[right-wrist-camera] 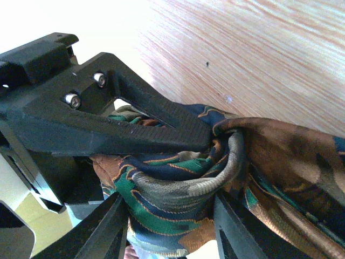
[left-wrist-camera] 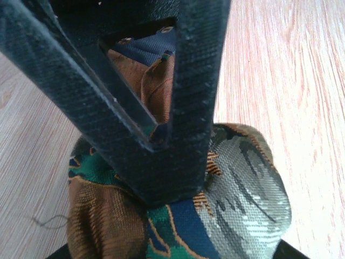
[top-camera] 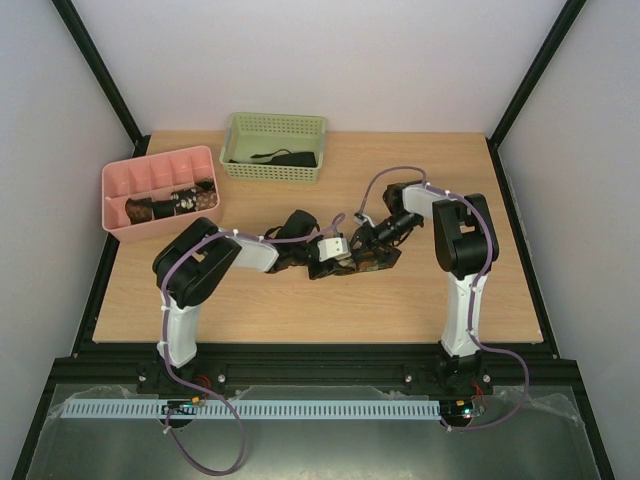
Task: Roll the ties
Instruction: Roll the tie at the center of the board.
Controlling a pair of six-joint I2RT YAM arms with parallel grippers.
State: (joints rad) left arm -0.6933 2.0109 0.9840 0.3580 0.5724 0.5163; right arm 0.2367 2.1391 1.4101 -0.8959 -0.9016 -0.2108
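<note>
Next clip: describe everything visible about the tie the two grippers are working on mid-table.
The tie is woven, silky-looking fabric patterned in brown, orange, green, navy and grey. It lies bunched and partly coiled on the wooden table, near its middle, not yet a neat roll. The left gripper pinches a fold of it. The right gripper is closed on its rolled end, with layers spiralling between the fingers. In the right wrist view a loose stretch trails off to one side.

Both arms reach from the near edge of the table toward its middle, elbows raised, forearms pointing inward. The left gripper and right gripper nearly meet, each pinching the tie.
</note>
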